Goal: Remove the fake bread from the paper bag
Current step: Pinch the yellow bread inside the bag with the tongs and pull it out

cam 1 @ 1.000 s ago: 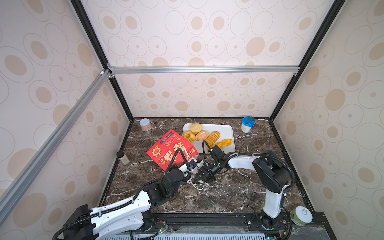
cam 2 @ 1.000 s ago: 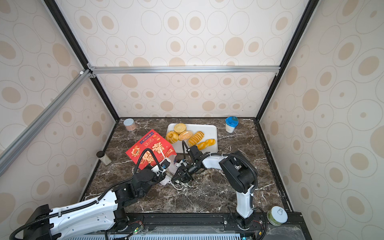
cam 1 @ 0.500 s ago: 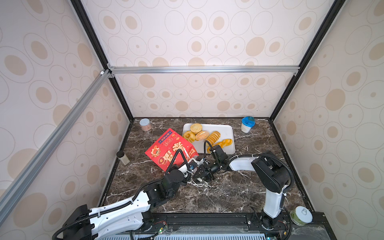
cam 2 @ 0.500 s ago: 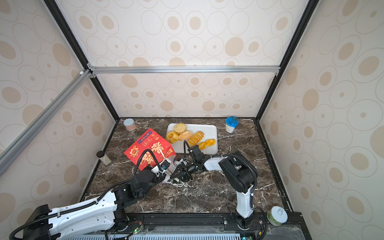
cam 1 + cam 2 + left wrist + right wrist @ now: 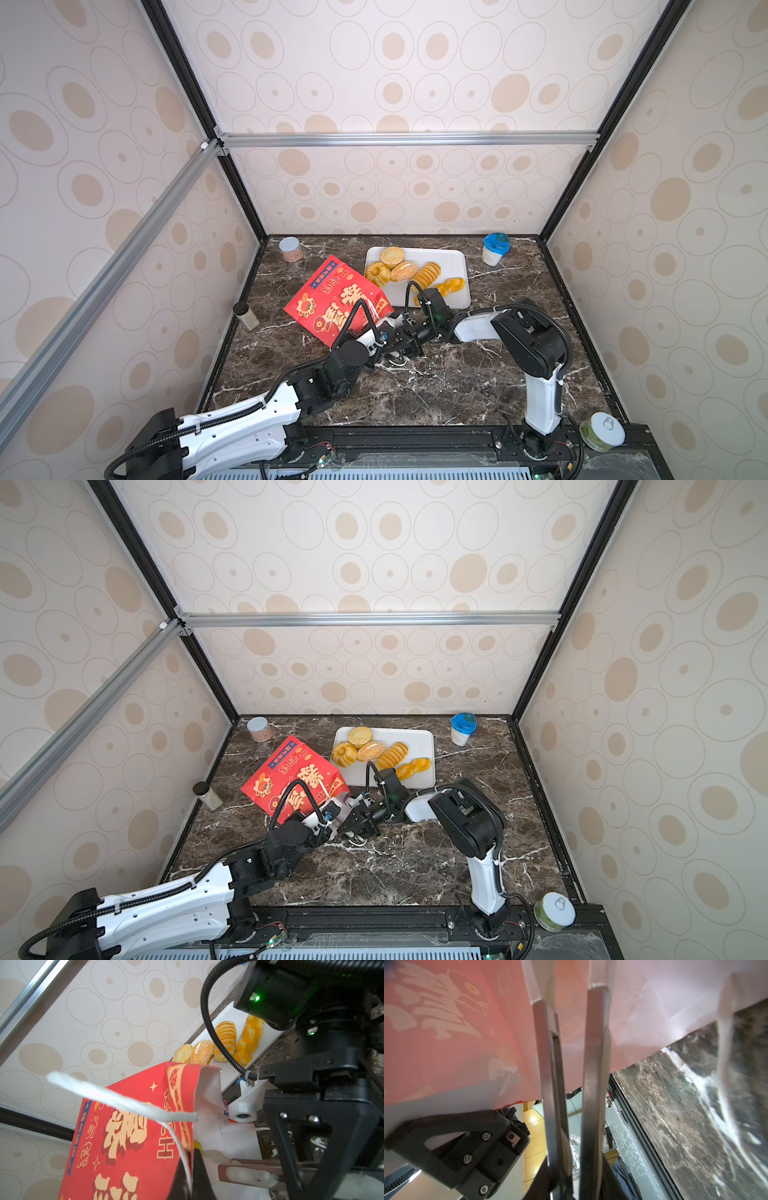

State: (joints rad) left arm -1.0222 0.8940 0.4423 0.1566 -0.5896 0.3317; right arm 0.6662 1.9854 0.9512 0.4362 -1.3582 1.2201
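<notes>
Comparing with one second ago, the paper bag (image 5: 328,297) has turned slightly on the surface (image 5: 436,386). Its far end with the blue label (image 5: 325,277) has swung a little to the left, away from the white tray (image 5: 457,262). The right arm (image 5: 473,328) has also pushed a bit more toward the mouth. I judge that the reach for the last piece is in progress, not finished.

The left hand (image 5: 190,1159) is clenched on the rim of the bag, beside a cord handle (image 5: 116,1097), and keeps the mouth raised. The right hand (image 5: 569,978) is inside the bag. Its fingers stand with a narrow gap, and I cannot tell if they grasp something.

The tray holds five pieces of the fake bread (image 5: 409,270), lying close together. In the bag, only a small yellow spot (image 5: 197,1144) shows at the mouth in the left wrist view. It is perhaps the sixth piece, but this is not sure.
</notes>
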